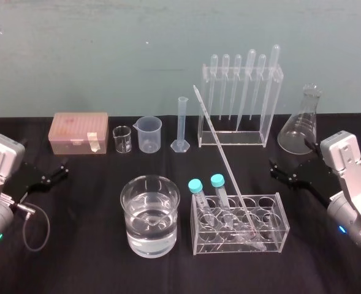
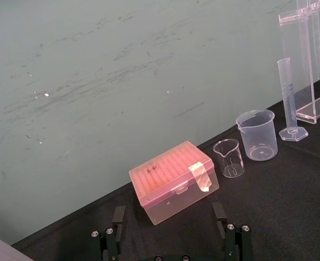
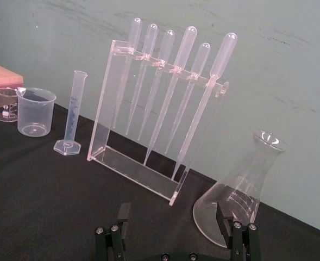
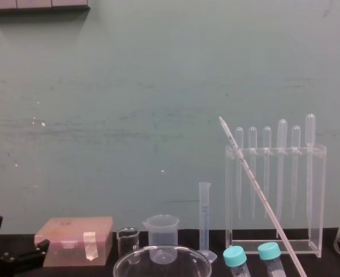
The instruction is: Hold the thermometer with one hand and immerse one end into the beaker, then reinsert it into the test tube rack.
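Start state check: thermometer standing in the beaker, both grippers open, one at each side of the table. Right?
One slip. The thermometer leans in the test tube rack, not in the beaker; the head view shows it. The rest holds: left gripper and right gripper are open at the sides.

Desk (image 1: 76, 251), far edge, left to right: tip box (image 1: 79, 132), small glass beaker (image 1: 122, 139), plastic beaker (image 1: 149, 133), graduated cylinder (image 1: 181, 125), pipette stand (image 1: 267, 104), flask (image 1: 303, 122). Front centre: beaker (image 1: 149, 214), test tube rack (image 1: 278, 229) just beside it on the right. Thermometer (image 1: 223, 156) stands tilted in the rack's right half, top leaning back-left. Two capped tubes (image 1: 200, 195) in the rack's left holes.
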`<control>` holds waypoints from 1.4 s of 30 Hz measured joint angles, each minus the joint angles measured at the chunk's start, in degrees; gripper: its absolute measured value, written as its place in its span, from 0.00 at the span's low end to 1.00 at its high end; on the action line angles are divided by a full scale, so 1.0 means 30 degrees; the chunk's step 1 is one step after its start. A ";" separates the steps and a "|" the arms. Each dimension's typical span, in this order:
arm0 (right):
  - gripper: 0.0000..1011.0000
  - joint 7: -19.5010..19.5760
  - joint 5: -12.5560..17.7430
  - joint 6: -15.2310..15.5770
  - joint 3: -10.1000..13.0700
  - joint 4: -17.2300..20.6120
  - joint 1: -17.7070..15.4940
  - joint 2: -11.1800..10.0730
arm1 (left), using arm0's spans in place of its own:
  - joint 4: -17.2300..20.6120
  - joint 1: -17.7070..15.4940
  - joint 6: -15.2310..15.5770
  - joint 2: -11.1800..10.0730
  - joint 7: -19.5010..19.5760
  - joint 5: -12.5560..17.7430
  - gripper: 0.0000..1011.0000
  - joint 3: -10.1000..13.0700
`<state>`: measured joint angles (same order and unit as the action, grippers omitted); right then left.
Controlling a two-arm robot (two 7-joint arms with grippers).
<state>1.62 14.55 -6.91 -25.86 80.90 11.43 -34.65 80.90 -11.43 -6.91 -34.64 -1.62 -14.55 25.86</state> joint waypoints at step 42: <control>0.99 -0.0001 0.0001 0.0001 0.0000 0.0000 0.0000 0.0000 | 0.0000 0.0000 0.0000 0.0000 -0.0001 0.0000 1.00 0.0000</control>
<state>1.62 14.55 -6.91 -25.86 80.90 11.43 -34.65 80.90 -11.43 -6.91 -34.64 -1.62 -14.55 25.86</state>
